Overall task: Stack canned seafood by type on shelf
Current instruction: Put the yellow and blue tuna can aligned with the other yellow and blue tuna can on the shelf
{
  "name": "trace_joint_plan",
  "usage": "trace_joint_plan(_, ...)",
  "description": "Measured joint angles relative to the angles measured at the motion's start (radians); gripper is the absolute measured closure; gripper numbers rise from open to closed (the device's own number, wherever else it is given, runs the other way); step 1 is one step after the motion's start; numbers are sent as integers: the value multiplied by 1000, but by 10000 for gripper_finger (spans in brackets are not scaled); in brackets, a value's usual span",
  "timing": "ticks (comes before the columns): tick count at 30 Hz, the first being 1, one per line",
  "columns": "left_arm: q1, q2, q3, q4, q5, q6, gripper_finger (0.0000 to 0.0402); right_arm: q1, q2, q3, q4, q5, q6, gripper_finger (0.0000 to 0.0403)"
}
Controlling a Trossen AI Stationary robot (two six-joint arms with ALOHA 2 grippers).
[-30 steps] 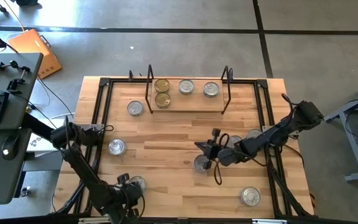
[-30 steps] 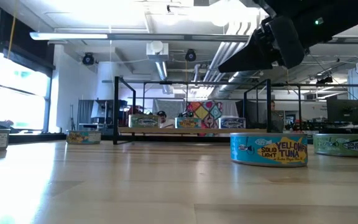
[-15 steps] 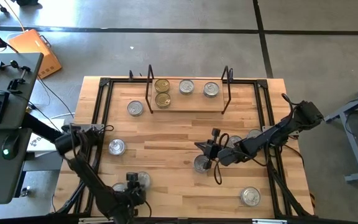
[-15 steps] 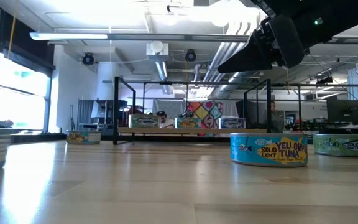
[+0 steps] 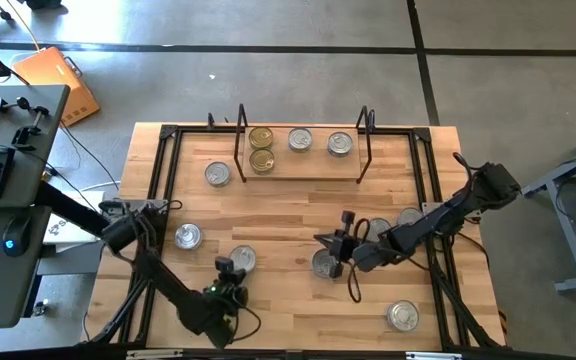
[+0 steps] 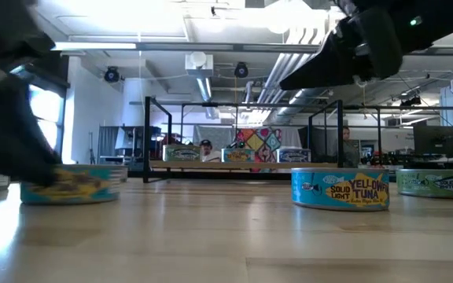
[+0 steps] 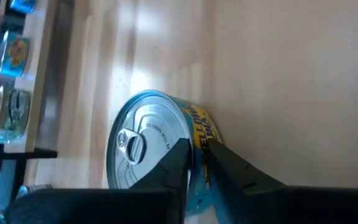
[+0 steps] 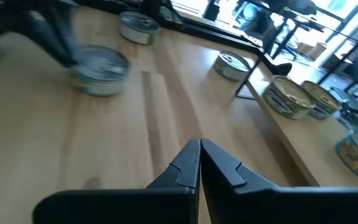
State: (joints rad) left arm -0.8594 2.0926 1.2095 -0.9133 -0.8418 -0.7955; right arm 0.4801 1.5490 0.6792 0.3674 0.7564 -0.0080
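Observation:
My left gripper (image 5: 233, 270) is shut on a silver-lidded tuna can (image 5: 242, 259) with a yellow and blue label (image 7: 199, 124), near the table's front left. The can also shows in the low view (image 6: 69, 185). My right gripper (image 5: 334, 246) is shut and empty. It hovers above another silver-lidded can (image 5: 324, 264), the "Yellowfin Tuna" can in the low view (image 6: 340, 189). The shelf (image 5: 303, 172) stands at the far edge. It carries two gold-lidded cans (image 5: 260, 148) and two silver-lidded ones (image 5: 300, 140). My left gripper has its fingertips (image 7: 185, 155) at the can's top rim (image 7: 190, 135), on the side nearest the arm. One finger lies over the lid and the other against the labelled side wall. The fingers come from the table's near left, slanting down. The can stands upright, low at the tabletop.
Loose cans lie on the table at the left (image 5: 187, 237), far left by the shelf (image 5: 217, 174), right of centre (image 5: 378, 228) (image 5: 409, 216) and near the front right (image 5: 402, 316). Black frame rails (image 5: 158, 190) run along the table's sides.
My left gripper has gone toward the table's far edge and to the right, taking the tuna can with it. The can has moved from the front edge to a spot farther in, and it stays upright.

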Motion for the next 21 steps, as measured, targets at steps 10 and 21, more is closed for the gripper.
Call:
trace_joint_plan(10,49,-12,43,-1,-16,60,400,130,0,0,19,62,-15,399)
trace_joint_plan(21,181,-127,48,228,-17,491,400,242,0,0,19,228,-15,399)
